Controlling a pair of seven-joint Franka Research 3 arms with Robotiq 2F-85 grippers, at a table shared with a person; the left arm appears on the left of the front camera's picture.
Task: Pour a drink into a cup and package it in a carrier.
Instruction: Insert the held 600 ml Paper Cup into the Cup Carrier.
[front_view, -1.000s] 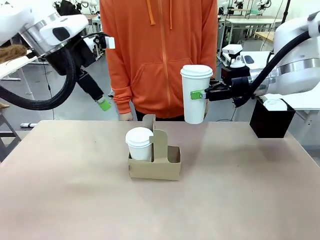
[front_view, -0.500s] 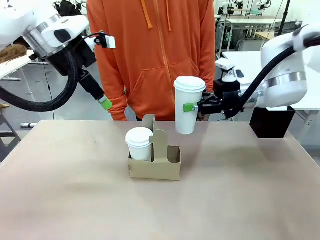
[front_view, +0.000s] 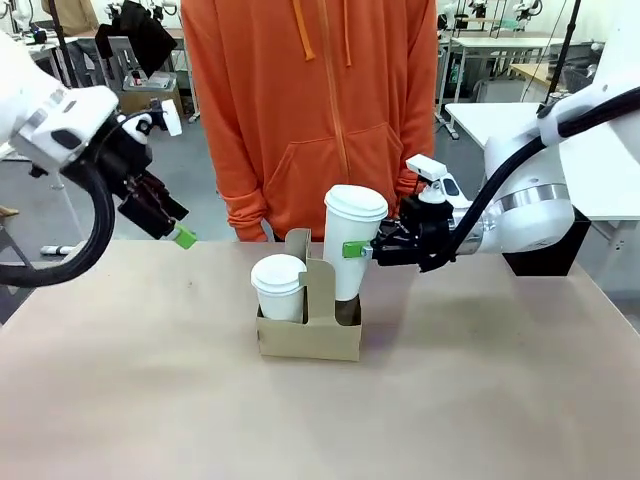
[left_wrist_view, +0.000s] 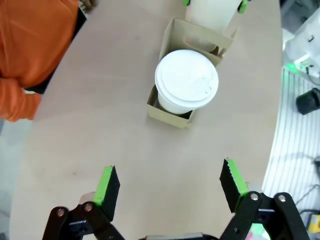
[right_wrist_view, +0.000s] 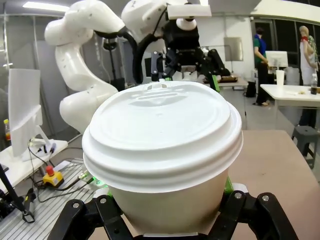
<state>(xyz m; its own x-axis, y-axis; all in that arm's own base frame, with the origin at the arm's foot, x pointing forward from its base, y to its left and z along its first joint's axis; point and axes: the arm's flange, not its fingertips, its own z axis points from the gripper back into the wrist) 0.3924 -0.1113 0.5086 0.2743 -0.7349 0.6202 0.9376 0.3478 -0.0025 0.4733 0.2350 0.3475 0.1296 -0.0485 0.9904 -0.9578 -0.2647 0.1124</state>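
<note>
- Left gripper (front_view: 180, 235) raised above the table's (front_view: 150, 400) left far edge, jaws spread wide with nothing between them; from its wrist camera, green pads (left_wrist_view: 106, 181) well apart, looking down on the carrier (left_wrist_view: 192, 37).
- Shorter lidded cup (front_view: 279, 287) seated in the left slot of the brown cardboard carrier (front_view: 310, 335), near the table's middle.
- Upright centre handle between the two slots.
- Tall white cup (front_view: 350, 250) with domed lid, tilted slightly, base just above the carrier's right slot.
- Right gripper (front_view: 358, 250) clamped on that cup's side about halfway down; lid (right_wrist_view: 162, 127) close up in the wrist view, fingers (right_wrist_view: 102, 192) either side.
- Person in orange hoodie (front_view: 310, 100) behind the table.
- Black box (front_view: 545, 255) at far right, behind the right arm.
</note>
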